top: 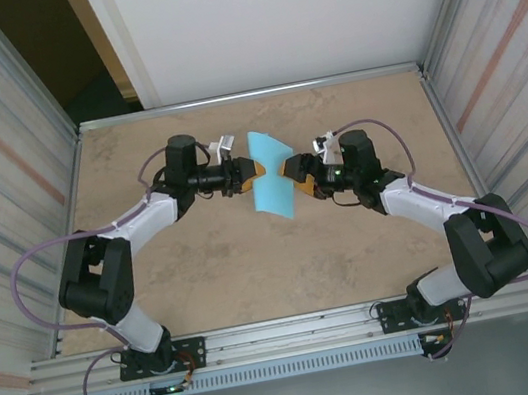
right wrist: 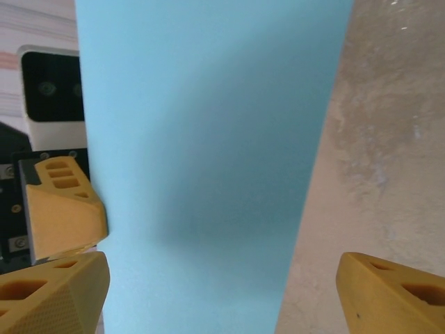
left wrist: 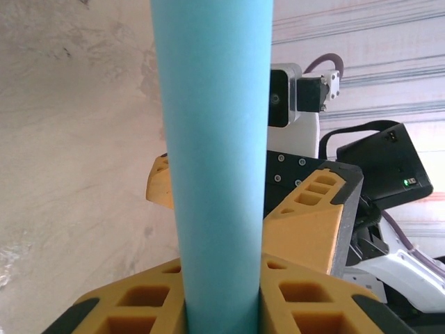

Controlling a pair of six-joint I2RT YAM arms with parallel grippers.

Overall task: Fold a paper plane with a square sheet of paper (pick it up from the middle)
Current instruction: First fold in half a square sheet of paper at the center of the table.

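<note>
In the top view the left arm reaches in from the lower left. The left gripper (top: 246,172) sits just left of centre in the upper half of the frame, above the table (top: 258,280). Its fingers (left wrist: 132,306) are pressed against the sheet (top: 273,188) from both sides, pinching it at its left edge. In the left wrist view the blue paper rises from between them as a tall strip up the middle of the frame.

The sheet stands at the centre of the top view between the two grippers. It is slightly bent, with its upper end toward the far wall and its lower end toward the arm bases.

The right gripper (top: 291,175) meets the sheet from the right. Its fingers (right wrist: 49,296) are spread wide. One is at the lower left of the right wrist view, against the paper's edge. The other is at the lower right, apart from the paper. The sheet runs up between them.
</note>
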